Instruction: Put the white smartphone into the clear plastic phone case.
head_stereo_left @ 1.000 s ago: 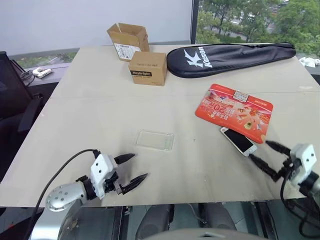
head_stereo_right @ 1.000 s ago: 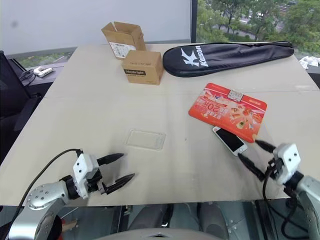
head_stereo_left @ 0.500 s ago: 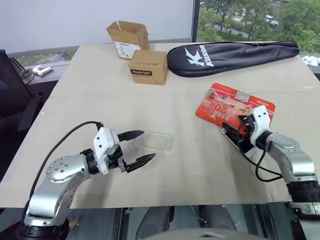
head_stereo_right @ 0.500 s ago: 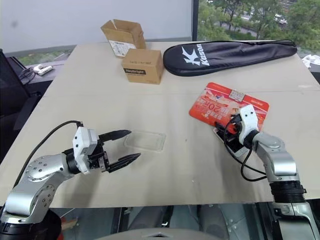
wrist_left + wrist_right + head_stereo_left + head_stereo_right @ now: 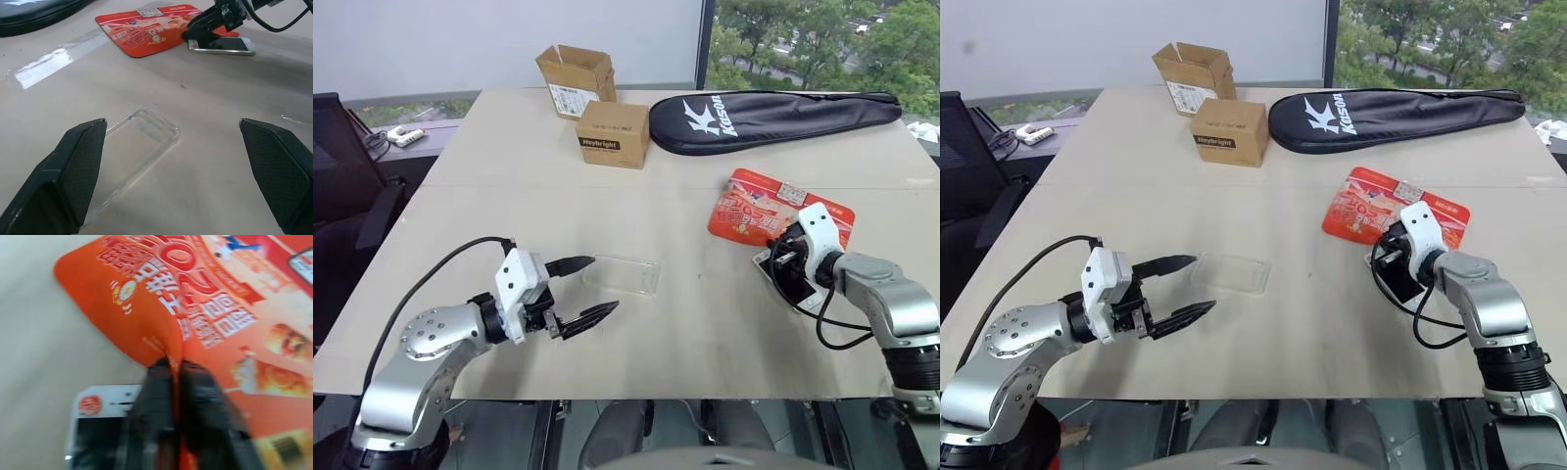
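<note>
Since a second ago the right gripper has come in from the table's near right edge and now sits over the white smartphone, its fingers pinched together on the edge of the red-orange packet, not on the phone. The phone lies flat at the packet's six o'clock. The left gripper hovers with fingers spread wide, the clear plastic phone case at its one o'clock.

Bright daylight; blurred right wrist view
</note>
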You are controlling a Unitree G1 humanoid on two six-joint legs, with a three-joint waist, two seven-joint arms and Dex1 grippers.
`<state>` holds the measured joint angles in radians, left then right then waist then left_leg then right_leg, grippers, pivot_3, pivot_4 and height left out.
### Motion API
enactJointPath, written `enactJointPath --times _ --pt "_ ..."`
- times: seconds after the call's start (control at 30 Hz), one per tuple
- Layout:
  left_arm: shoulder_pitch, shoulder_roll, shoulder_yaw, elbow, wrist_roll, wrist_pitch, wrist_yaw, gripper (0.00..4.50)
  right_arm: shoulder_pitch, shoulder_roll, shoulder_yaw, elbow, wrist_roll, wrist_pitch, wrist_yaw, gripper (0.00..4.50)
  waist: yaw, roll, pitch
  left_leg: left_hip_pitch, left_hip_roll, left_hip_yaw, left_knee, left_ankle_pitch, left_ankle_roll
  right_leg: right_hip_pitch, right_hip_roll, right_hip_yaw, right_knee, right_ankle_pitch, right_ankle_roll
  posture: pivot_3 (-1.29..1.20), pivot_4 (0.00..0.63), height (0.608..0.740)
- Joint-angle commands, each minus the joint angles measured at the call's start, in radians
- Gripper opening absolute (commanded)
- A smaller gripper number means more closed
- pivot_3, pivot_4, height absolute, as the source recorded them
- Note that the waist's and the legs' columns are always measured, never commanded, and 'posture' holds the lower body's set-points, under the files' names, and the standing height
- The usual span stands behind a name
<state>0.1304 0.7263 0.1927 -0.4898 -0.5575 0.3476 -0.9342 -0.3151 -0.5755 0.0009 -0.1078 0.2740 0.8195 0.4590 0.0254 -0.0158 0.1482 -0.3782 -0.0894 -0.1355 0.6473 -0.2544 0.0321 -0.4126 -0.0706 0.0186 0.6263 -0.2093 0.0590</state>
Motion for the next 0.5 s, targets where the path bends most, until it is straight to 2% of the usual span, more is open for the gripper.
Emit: enactJointPath --times 0.03,0.17,0.3,0.4,0.5 --pt "-0.007 0.008 0.005 -0.021 -0.013 -0.004 -0.010 4.50 0.024 0.013 -0.008 0.077 -0.041 0.041 -0.052 0.06 -0.002 0.000 0.000 0.000 0.000 0.000 0.000 0.000 0.000 0.000 0.000 0.000 0.000 0.000 0.000 0.00 0.150 0.740" --pt "-0.013 0.007 0.004 -0.018 -0.010 -0.005 -0.014 4.50 -0.008 0.085 -0.100 0.099 -0.023 -0.108 -0.109 0.06 -0.008 0.000 0.000 0.000 0.000 0.000 0.000 0.000 0.000 0.000 0.000 0.000 0.000 0.000 0.000 0.00 0.150 0.740" --pt "-0.020 0.002 0.003 -0.015 -0.010 -0.005 -0.008 4.50 -0.052 0.110 -0.159 0.153 -0.054 -0.335 -0.150 0.06 -0.018 0.004 0.003 0.000 0.000 0.002 0.000 0.000 0.000 0.000 0.000 0.003 0.000 0.000 0.000 0.00 0.150 0.740" --pt "-0.039 -0.012 0.002 -0.012 -0.011 -0.007 0.009 4.50 -0.114 0.126 -0.242 0.236 -0.077 -0.523 -0.254 0.06 -0.023 0.008 0.006 0.000 0.000 0.004 0.000 0.000 0.000 -0.001 0.002 0.004 0.001 0.002 0.001 0.00 0.150 0.740" --pt "-0.060 -0.027 0.005 -0.010 -0.011 -0.009 0.027 4.50 -0.201 0.114 -0.373 0.353 -0.113 -0.733 -0.434 0.06 -0.031 0.013 0.009 0.000 0.000 0.004 0.000 0.001 -0.001 -0.002 0.002 0.004 0.001 0.004 0.003 0.00 0.150 0.740"
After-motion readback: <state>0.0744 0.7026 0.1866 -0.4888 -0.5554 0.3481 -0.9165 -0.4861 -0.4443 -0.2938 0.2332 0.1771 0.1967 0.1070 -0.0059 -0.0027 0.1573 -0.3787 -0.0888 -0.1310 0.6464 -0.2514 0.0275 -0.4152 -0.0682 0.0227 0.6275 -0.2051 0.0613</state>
